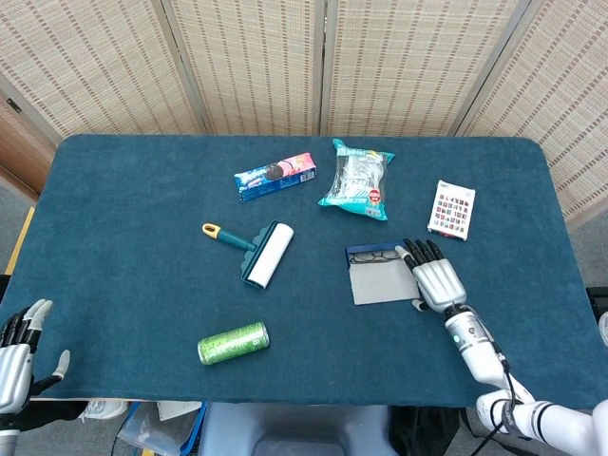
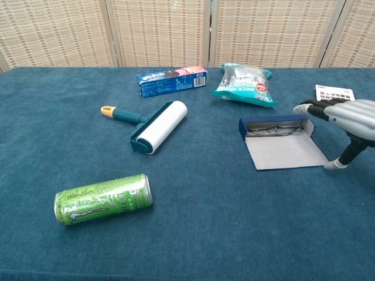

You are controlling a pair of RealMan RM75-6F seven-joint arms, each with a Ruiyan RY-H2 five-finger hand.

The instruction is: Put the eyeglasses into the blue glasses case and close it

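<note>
The blue glasses case (image 2: 282, 144) lies open on the blue desk (image 1: 133, 199), its lid flat toward the camera, the eyeglasses (image 2: 275, 132) resting inside its tray. The right robot hand (image 1: 436, 278) hovers just beside the case's right edge, fingers spread and holding nothing. The left robot hand (image 1: 21, 350) hangs open off the desk's near corner, well apart from the case.
</note>
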